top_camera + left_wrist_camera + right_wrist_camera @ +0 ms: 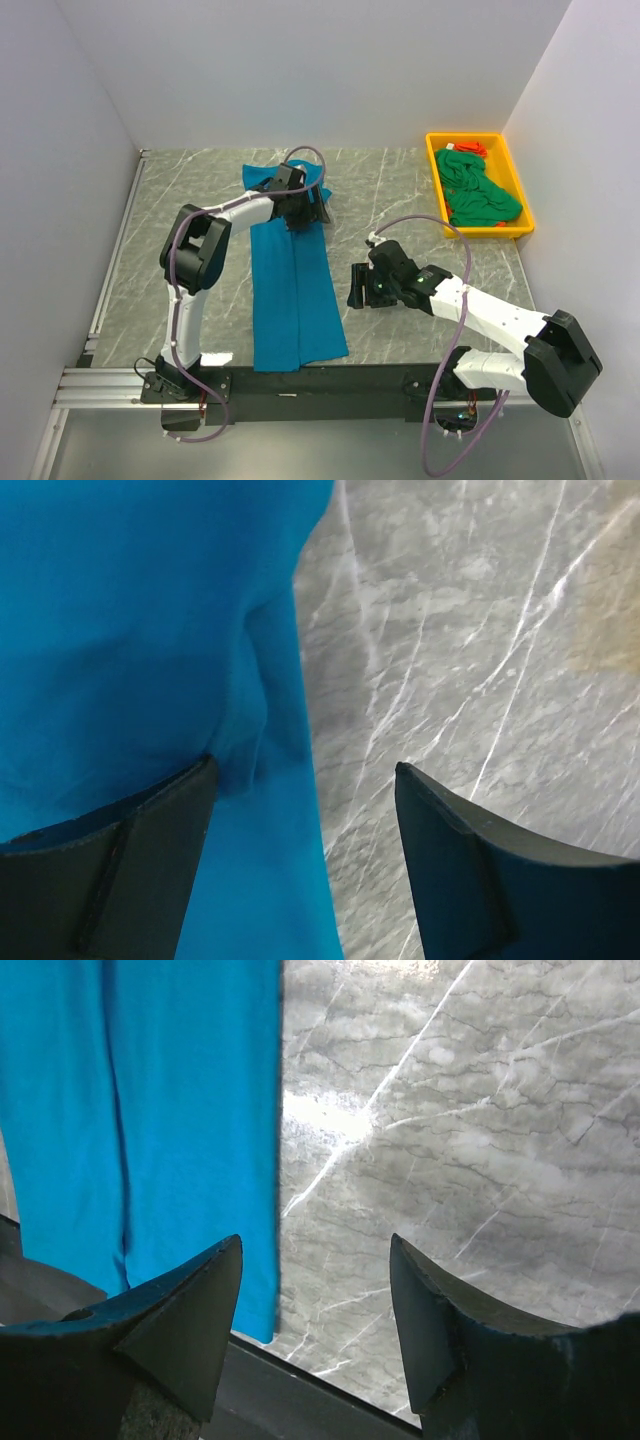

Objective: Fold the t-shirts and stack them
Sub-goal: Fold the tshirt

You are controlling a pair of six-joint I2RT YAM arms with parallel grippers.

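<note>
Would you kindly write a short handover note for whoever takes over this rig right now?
Left gripper: open, low over the far end of the teal-blue t-shirt, straddling its right edge; nothing gripped.
Right gripper: open, over bare table to the right of that shirt's near half.
Done: the teal-blue t-shirt is folded lengthwise into a long strip.
To do: fold it crosswise. The green t-shirt and red-orange piece lie crumpled in the yellow bin; nothing is stacked yet.

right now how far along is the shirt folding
Done: the teal shirt lies folded into a long strip. In hand: left gripper and right gripper open by its right edge, gripping nothing. Left: cross folds, plus green shirt and red-orange piece in the yellow bin.
</note>
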